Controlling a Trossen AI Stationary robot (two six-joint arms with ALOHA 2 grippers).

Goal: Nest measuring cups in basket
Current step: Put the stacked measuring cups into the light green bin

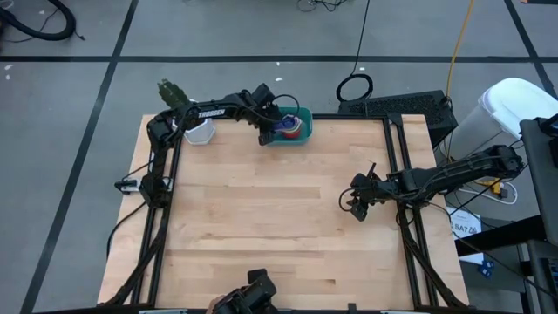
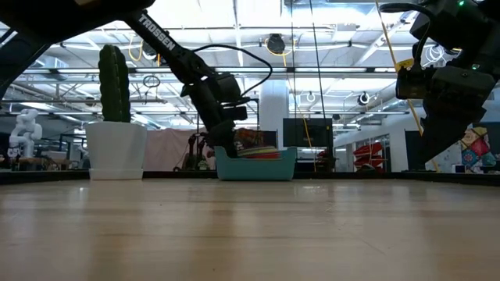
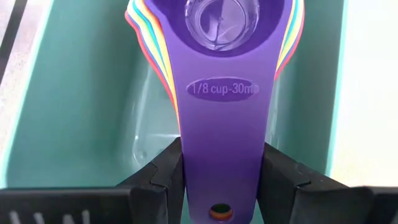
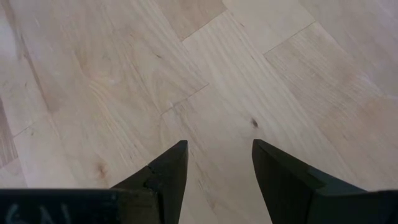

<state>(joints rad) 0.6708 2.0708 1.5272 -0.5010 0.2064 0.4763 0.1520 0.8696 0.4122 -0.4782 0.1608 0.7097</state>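
I am seeing my left claw (image 3: 219,186) clamping the flat handle of the purple measuring cup (image 3: 221,93), a finger pressing on each side of it. That cup is sitting on top of the nested measuring cups (image 3: 152,43), whose red, yellow and light blue rims are fanning out beneath it. The stack is lying inside the teal basket (image 3: 74,124), which is standing at the far edge of the tabletop (image 1: 279,218), near the white pot (image 2: 116,150) with the cactus. From above, the left claw (image 1: 266,129) is reaching over the basket (image 1: 301,138). My right claw (image 4: 214,165) is hanging with its fingers apart over bare wood on the right side of the tabletop, well apart from the basket.
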